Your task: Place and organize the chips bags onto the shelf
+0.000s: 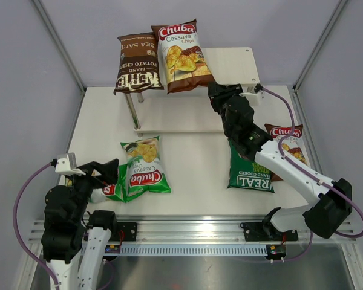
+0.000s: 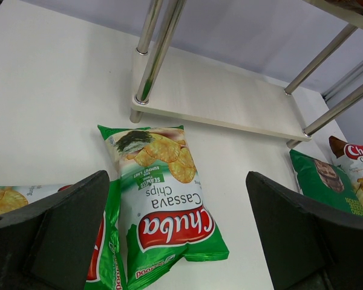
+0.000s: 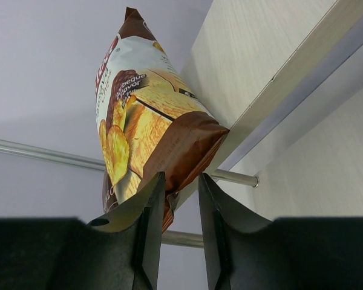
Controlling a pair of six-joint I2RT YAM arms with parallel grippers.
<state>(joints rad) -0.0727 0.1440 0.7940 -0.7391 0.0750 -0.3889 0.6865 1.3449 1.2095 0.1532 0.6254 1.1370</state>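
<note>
Seen from its own wrist, the left tool [image 2: 176, 181] stands spread wide over a light green bag [image 2: 163, 205] lying flat on the desk [image 2: 48, 90]. Only the right wrist view shows the right tool [image 3: 180, 181] narrowed around the overhanging corner of the white-brown bag [image 3: 145, 121] on the shelf [image 3: 254, 54] top; whether it pinches, I cannot tell. The desk is white, the walls [image 1: 24, 60] pale grey.

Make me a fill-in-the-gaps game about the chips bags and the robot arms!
1. The shelf has ___ bags on its top board.
2. The Kettle bag is dark ___.
3. The REAL bag lies on the ___.
4. The left gripper is wide ___.
Missing words: two; brown; table; open.
</note>
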